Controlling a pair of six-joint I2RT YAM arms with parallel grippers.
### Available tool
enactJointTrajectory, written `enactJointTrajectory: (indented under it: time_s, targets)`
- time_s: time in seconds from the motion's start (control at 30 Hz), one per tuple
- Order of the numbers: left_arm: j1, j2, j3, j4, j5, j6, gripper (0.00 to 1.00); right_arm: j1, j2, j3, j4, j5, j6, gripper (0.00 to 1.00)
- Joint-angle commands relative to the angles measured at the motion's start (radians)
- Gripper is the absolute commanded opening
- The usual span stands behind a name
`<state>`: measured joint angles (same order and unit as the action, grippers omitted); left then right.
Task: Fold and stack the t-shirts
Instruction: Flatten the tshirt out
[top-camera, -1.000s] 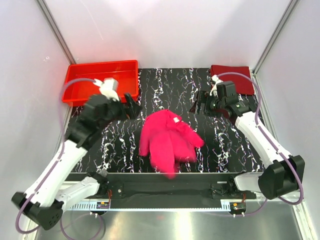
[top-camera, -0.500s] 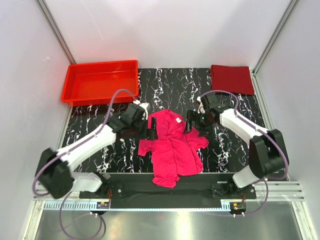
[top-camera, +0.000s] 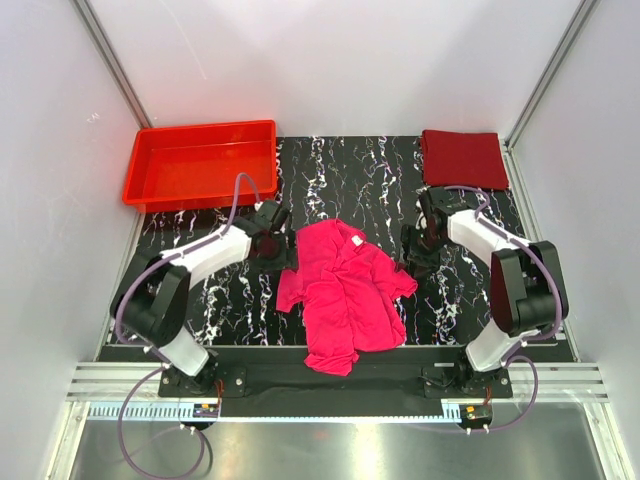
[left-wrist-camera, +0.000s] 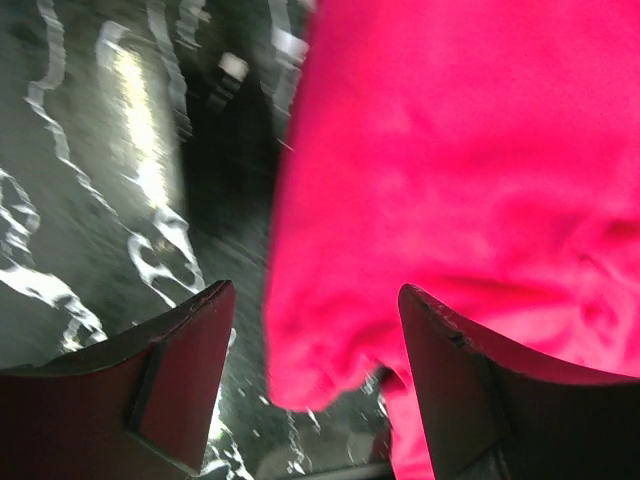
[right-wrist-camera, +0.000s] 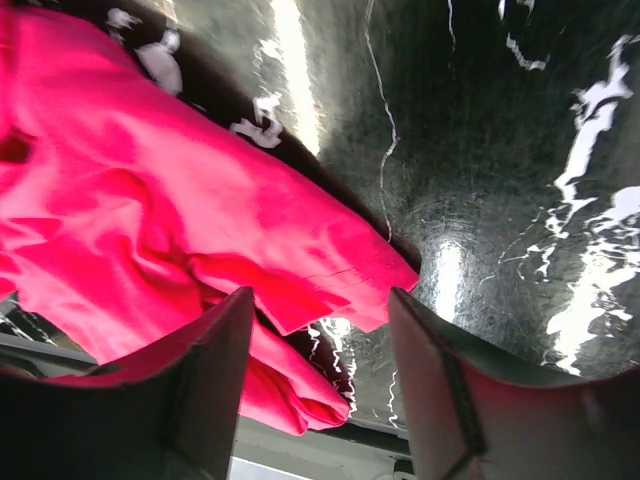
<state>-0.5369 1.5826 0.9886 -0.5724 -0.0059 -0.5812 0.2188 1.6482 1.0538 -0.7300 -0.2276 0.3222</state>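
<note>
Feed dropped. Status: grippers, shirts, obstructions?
Left gripper open, right gripper open, each straddling a pink shirt edge. Maroon shirt folded, far right corner. Nothing in the way.

We see bright magenta-pink cloth t-shirt (top-camera: 345, 295): soft, matt, slightly fuzzy knit, creased all over. Then dark maroon-red cloth t-shirt (top-camera: 463, 158): matt too, lying smoother. Then rigid bright red plastic tray (top-camera: 195, 170): smooth, light sheen. Under all, black tabletop with white marble veining (top-camera: 340, 170): polished, glossy; wrist views catch bright glare streaks on it. We read white arm casings (top-camera: 205, 258) as smooth hard plastic. Silver front rail (top-camera: 330, 445): brushed metal. White side walls (top-camera: 40, 200): flat matt.
</note>
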Motion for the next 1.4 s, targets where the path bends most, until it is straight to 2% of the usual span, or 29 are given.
enactJointTrajectory:
  time_s: [0.0, 0.2, 0.3, 0.33, 0.4, 0.43, 0.47, 0.5, 0.53, 0.6, 0.8, 1.03, 1.13, 1.23, 1.27, 1.33, 1.37]
  targets:
    - [0.038, 0.065, 0.044, 0.040, 0.029, 0.020, 0.72, 0.002, 0.024, -0.026, 0.017, -0.028, 0.014, 0.61]
    - [0.054, 0.149, 0.059, 0.071, 0.055, 0.034, 0.71, -0.004, 0.094, -0.020, 0.009, -0.006, 0.020, 0.61]
    - [0.061, 0.183, 0.062, 0.092, 0.089, 0.021, 0.62, -0.006, 0.087, -0.037, 0.011, 0.016, 0.018, 0.60]
    - [0.061, 0.198, 0.067, 0.095, 0.092, 0.021, 0.58, -0.010, 0.087, -0.038, 0.011, 0.023, 0.018, 0.52]
    - [0.063, 0.211, 0.073, 0.098, 0.092, 0.026, 0.43, -0.010, 0.090, -0.046, 0.018, 0.024, 0.018, 0.40]
    - [0.063, 0.220, 0.084, 0.089, 0.084, 0.029, 0.37, -0.010, 0.096, -0.048, 0.027, 0.017, 0.021, 0.29]
    - [0.064, 0.223, 0.091, 0.083, 0.080, 0.035, 0.31, -0.010, 0.102, -0.048, 0.029, 0.014, 0.024, 0.23]
    - [0.064, 0.224, 0.102, 0.075, 0.070, 0.037, 0.18, -0.009, 0.107, -0.043, 0.032, 0.017, 0.028, 0.17]
    - [0.066, 0.215, 0.117, 0.065, 0.063, 0.043, 0.12, -0.009, 0.114, -0.038, 0.023, 0.025, 0.037, 0.07]
    - [0.066, 0.191, 0.131, 0.051, 0.028, 0.057, 0.00, -0.009, 0.105, -0.023, 0.018, 0.051, 0.046, 0.00]
    - [0.075, 0.044, 0.220, -0.035, -0.107, 0.121, 0.00, -0.016, -0.080, 0.046, -0.054, 0.214, 0.069, 0.00]
    - [0.121, -0.206, 0.376, -0.112, -0.249, 0.198, 0.00, -0.025, -0.269, 0.277, -0.187, 0.335, 0.066, 0.00]
    - [0.143, -0.297, 0.433, -0.086, -0.262, 0.240, 0.00, -0.025, -0.362, 0.336, -0.195, 0.292, 0.072, 0.00]
    - [0.156, -0.381, 0.487, -0.067, -0.293, 0.289, 0.00, -0.024, -0.461, 0.348, -0.166, 0.144, 0.068, 0.00]
    - [0.161, -0.403, 0.507, -0.067, -0.324, 0.306, 0.00, -0.022, -0.484, 0.350, -0.157, 0.031, 0.067, 0.00]
    - [0.169, -0.461, 0.559, -0.066, -0.362, 0.351, 0.00, 0.016, -0.551, 0.347, -0.118, -0.082, 0.072, 0.00]
    - [0.176, -0.482, 0.574, -0.063, -0.396, 0.366, 0.00, 0.045, -0.595, 0.345, -0.076, -0.199, 0.083, 0.00]
